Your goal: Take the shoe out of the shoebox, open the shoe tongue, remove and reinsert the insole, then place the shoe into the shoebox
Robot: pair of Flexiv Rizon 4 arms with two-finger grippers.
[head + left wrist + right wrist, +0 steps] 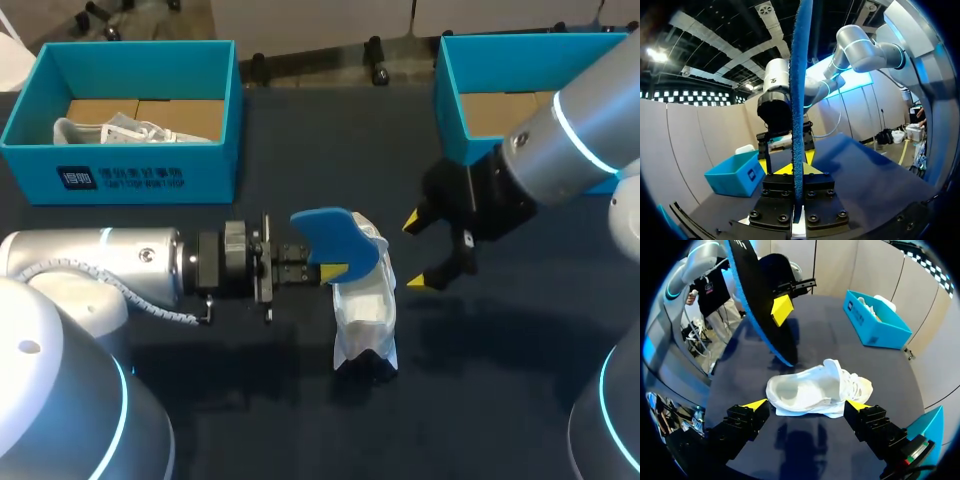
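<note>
A white shoe (365, 305) lies on the dark table (500, 380), its opening facing up. That gripper hangs open just right of the shoe, apart from it. In the right wrist view the shoe (817, 390) sits ahead of the open right gripper (806, 404). My left gripper (335, 270) is shut on a blue insole (330, 235), holding it upright above the shoe's far end. The left wrist view shows the insole (801, 100) edge-on between the left gripper's (799, 172) fingers. Its dark underside (757, 305) faces the right wrist camera.
A teal shoebox (120, 165) at the back left holds another white shoe (130, 130). A second teal shoebox (500, 60) stands at the back right, partly behind my right arm. Open table lies in front of the shoe.
</note>
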